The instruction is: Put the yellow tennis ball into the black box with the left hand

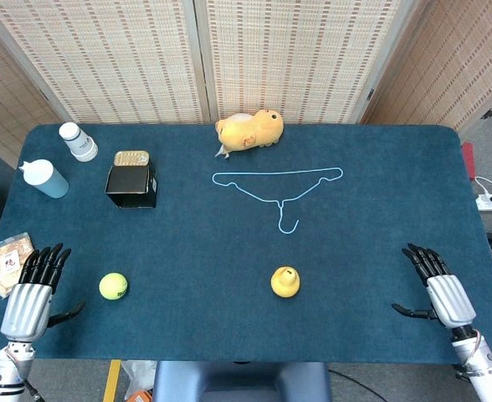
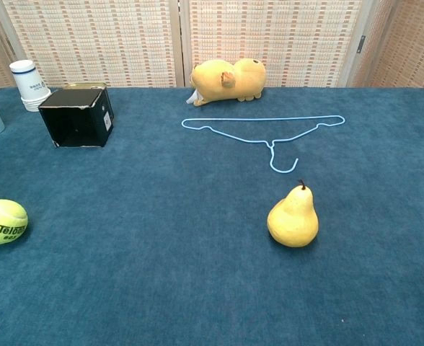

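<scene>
The yellow tennis ball (image 1: 113, 286) (image 2: 2, 221) lies on the blue table near the front left. The black box (image 1: 132, 185) (image 2: 77, 116) stands farther back on the left, its opening turned toward the front. My left hand (image 1: 32, 291) hovers flat at the front left edge, fingers spread and empty, a little to the left of the ball. At the front right edge my right hand (image 1: 440, 287) hovers the same way, holding nothing. Neither hand shows in the chest view.
A yellow pear (image 1: 285, 282) (image 2: 293, 217) stands front centre. A light blue wire hanger (image 1: 278, 186) (image 2: 267, 130) lies mid-table, a yellow plush toy (image 1: 249, 130) (image 2: 227, 79) behind it. A stack of white paper cups, a blue-and-white bottle (image 1: 44, 177), a tin (image 1: 131, 157) and a snack packet (image 1: 8, 261) sit on the left.
</scene>
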You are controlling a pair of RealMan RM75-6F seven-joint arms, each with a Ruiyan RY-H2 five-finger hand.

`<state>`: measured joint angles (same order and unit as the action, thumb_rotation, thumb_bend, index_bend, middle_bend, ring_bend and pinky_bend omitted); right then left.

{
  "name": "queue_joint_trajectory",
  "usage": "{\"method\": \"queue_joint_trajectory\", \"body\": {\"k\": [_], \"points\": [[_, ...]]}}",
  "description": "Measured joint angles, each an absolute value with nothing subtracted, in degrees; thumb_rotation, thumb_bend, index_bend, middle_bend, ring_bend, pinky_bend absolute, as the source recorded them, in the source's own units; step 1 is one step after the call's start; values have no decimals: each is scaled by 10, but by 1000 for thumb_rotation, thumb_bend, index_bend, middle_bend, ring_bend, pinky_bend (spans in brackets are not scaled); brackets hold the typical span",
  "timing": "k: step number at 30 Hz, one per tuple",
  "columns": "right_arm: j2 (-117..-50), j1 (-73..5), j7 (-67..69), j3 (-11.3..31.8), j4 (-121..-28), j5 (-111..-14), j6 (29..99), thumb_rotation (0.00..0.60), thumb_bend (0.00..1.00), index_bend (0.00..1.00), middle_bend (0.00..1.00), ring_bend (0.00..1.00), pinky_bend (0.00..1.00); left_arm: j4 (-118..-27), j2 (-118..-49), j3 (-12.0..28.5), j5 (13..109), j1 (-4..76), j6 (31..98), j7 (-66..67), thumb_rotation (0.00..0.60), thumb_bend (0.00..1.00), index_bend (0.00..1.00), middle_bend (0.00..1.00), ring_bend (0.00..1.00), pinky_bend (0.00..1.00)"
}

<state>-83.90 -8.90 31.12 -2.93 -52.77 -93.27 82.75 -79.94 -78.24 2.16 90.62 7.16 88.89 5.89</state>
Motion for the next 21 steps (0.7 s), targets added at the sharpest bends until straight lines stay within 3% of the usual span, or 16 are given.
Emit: {"method": "queue_joint_trajectory", "body": {"k": [11,13,14,15,16,17,19,20,21], "points": [[-839,-87,312,-31,-527,-937,836,594,0,0,0,0,0,-777,-790,7,918,71,885,34,401,132,0,0,0,0],[-840,-88,309,-30,-528,-936,835,593,0,0,0,0,0,-768,-791,8,923,72,890,27,398,131,30,8,20,71],[-840,-88,309,-30,-529,-936,834,594,0,0,0,0,0,-764,-792,8,925,72,892,22,388,131,132,71,103,219],[-839,-88,309,-30,-530,-935,833,594,0,0,0,0,0,-760,-793,8,928,73,895,15,356,133,322,217,266,443],[-839,-88,309,-30,-531,-935,832,594,0,0,0,0,0,-756,-795,8,930,74,897,8,337,133,484,362,417,604],[-838,-89,309,-29,-532,-935,832,594,0,0,0,0,0,-752,-796,8,933,74,899,-1,307,134,722,602,644,812],[-838,-90,306,-29,-534,-935,831,594,0,0,0,0,0,-741,-797,5,938,75,900,-27,273,151,966,913,922,986],[-837,-91,304,-29,-536,-935,830,593,0,0,0,0,0,-733,-798,3,939,76,899,-38,290,172,998,975,976,1000],[-837,-93,301,-29,-538,-936,828,593,0,0,0,0,0,-722,-799,1,940,75,899,-49,355,203,1000,998,997,1000]]}}
